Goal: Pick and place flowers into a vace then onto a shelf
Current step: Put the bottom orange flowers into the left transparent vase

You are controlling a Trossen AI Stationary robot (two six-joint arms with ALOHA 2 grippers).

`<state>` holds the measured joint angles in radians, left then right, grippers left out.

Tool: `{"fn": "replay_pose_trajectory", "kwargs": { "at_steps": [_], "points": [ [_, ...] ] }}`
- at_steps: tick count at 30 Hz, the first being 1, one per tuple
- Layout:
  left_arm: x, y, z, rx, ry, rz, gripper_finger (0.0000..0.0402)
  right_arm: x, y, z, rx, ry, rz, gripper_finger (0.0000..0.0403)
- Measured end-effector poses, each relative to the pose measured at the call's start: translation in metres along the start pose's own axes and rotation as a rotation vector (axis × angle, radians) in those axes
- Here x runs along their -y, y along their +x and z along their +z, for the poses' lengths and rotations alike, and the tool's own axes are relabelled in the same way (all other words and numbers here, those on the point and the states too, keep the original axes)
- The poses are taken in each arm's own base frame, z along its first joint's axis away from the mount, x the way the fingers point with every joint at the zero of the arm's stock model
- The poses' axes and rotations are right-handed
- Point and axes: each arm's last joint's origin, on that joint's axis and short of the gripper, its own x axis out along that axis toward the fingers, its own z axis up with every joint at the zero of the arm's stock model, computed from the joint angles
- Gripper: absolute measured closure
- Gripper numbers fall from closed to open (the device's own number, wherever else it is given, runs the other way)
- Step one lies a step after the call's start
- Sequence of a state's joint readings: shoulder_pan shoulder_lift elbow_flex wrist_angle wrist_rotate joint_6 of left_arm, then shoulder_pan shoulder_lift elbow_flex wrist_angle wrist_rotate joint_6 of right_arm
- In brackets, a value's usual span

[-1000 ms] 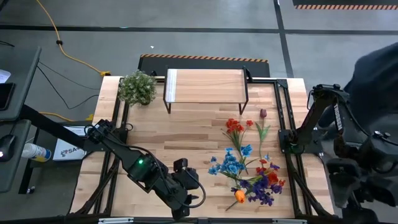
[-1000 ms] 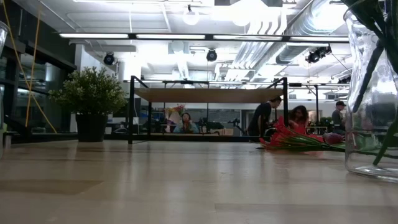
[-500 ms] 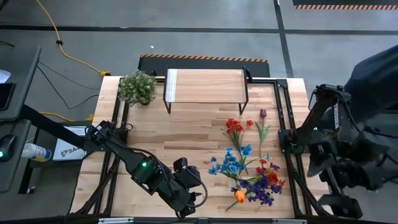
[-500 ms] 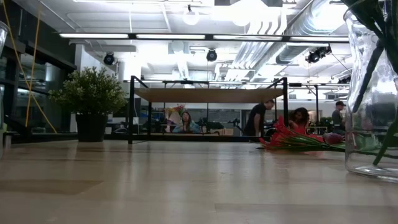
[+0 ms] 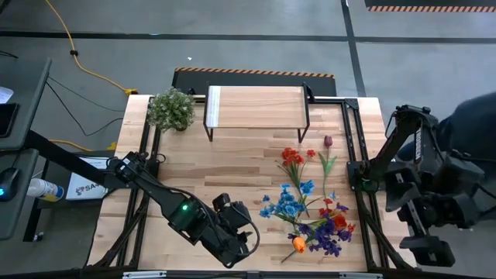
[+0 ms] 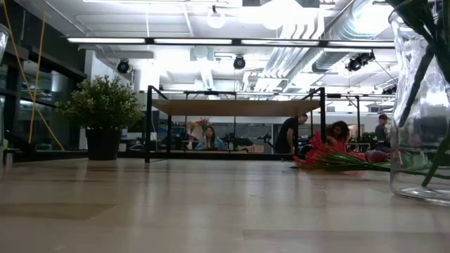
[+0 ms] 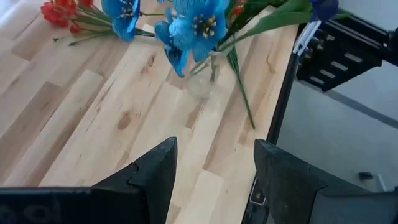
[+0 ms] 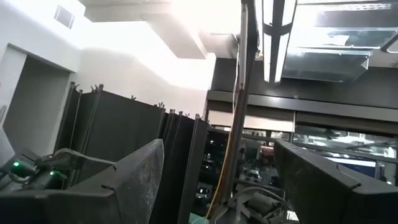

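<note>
A clear glass vase [image 6: 422, 105] [image 7: 202, 84] stands near the table's near right edge with green stems in it and blue blooms [image 7: 193, 25] above its mouth. More flowers [image 5: 306, 194] lie flat on the table around it: red ones [image 5: 292, 159] [image 6: 330, 158], blue ones and a dark red tulip [image 5: 328, 142]. The shelf [image 5: 256, 107] [image 6: 235, 107] stands on its black legs at the far edge. My left gripper [image 5: 245, 234] [image 7: 214, 155] hangs open above the near edge, left of the vase, holding nothing. My right gripper [image 5: 425, 236] [image 8: 217, 162] is open beyond the table's right edge, pointing up.
A bushy potted plant [image 5: 171, 108] [image 6: 102, 116] stands left of the shelf at the far left. The wooden table [image 5: 201, 186] is bare in the middle, with another clear glass vase on the left. Black frame rails [image 5: 353, 155] run along the table's sides. People show in the room behind.
My right arm has swung beside the table's right edge, and its gripper has tipped further upward. My left gripper has rolled somewhat and sunk slightly near the table's near edge. The flowers, vase and shelf have stayed where they were.
</note>
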<state>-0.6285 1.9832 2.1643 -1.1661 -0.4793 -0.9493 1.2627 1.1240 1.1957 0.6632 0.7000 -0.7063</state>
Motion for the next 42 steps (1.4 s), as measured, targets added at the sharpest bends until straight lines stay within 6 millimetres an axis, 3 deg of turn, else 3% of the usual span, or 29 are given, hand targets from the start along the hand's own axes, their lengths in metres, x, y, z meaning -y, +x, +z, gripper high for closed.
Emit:
{"fn": "replay_pose_trajectory", "kwargs": {
  "at_steps": [5, 9, 18, 27, 30, 40, 42],
  "points": [
    [-0.001, 0.0, -0.001, -0.003, 0.004, 0.012, 0.0156, 0.001, 0.0, 0.001, 0.007, 0.012, -0.013, 0.0109],
    [-0.005, 0.002, -0.003, 0.0, 0.02, 0.064, 0.0156, 0.007, 0.0, 0.002, -0.041, 0.045, -0.123, 0.0109],
    [-0.018, 0.033, -0.024, -0.057, 0.017, 0.195, 0.0156, 0.018, 0.002, 0.013, -0.108, 0.053, -0.25, 0.0109],
    [-0.052, 0.045, -0.009, -0.138, 0.054, 0.366, 0.0156, 0.03, 0.006, 0.03, -0.18, 0.049, -0.319, 0.0109],
    [-0.067, 0.036, -0.002, -0.143, 0.065, 0.437, 0.0156, 0.032, 0.007, 0.033, -0.208, 0.054, -0.334, 0.0109],
    [-0.123, -0.026, 0.051, 0.044, 0.015, 0.467, 0.0156, 0.042, 0.009, 0.045, -0.243, 0.052, -0.379, 0.0109],
    [-0.134, -0.03, 0.061, 0.065, 0.008, 0.468, 0.0156, 0.043, 0.009, 0.047, -0.243, 0.043, -0.381, 0.0109]
  ]
}}
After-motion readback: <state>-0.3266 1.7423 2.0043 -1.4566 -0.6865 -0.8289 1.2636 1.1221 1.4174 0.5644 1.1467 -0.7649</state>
